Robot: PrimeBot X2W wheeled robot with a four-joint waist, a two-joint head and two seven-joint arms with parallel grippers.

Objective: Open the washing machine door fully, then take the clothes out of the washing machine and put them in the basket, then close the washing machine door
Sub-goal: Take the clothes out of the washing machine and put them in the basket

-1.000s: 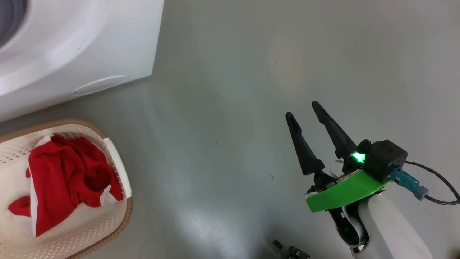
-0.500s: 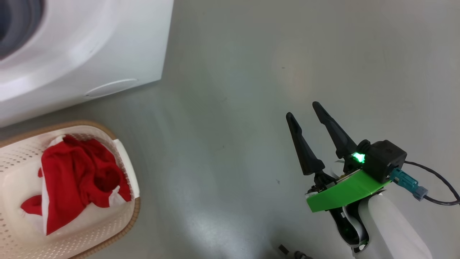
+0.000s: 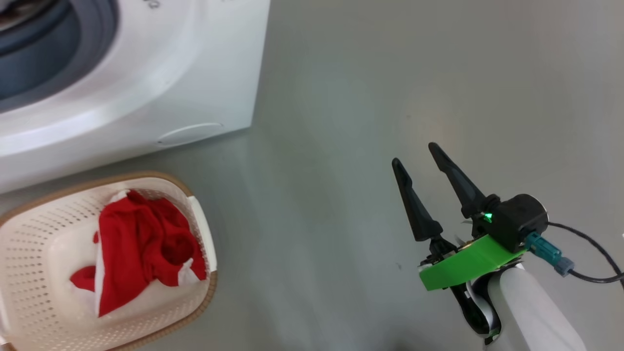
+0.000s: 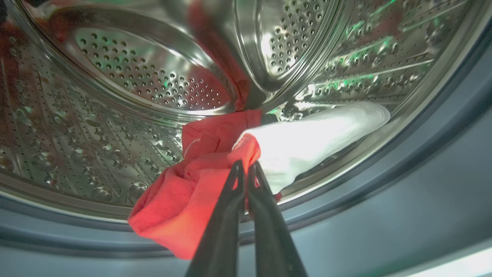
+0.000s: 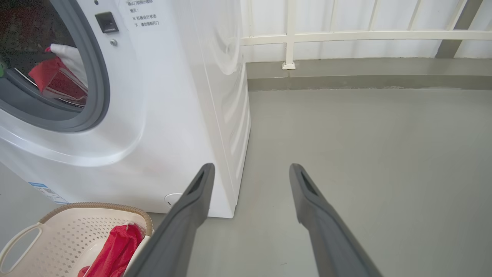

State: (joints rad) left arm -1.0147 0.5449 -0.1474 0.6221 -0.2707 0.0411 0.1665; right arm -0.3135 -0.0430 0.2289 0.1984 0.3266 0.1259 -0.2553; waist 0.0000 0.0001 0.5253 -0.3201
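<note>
Biggest thing first: the washing machine (image 5: 173, 115) sits on the grey floor (image 3: 365, 97) with its mouth uncovered. Inside the steel drum (image 4: 115, 96) a red-and-white garment (image 4: 200, 192) is bunched up at the front lip, right by the grey gasket (image 4: 384, 192). The basket (image 3: 44, 253) is on the floor just in front of the machine, with one red piece (image 3: 141, 248) lying in it.

My left end effector (image 4: 246, 169) is in the drum, pinched tight on a small fold of that garment, near where red meets white. My right end effector (image 3: 413, 153) is spread wide with nothing in it, hanging over bare floor well apart from the basket.

What worries me:
- It's a thin pinch on a floppy bundle. I reckon the weight of the rest could tug the fold out when I lift.
- The white part trails off sideways along the drum wall. Pull out at a bad angle and it could catch on the gasket.
- If it slips once clear of the machine, it probably lands on the floor short of the basket.
- The basket is small and part full, so a sloppy drop could leave cloth draped over the brown rim (image 3: 204, 302).
</note>
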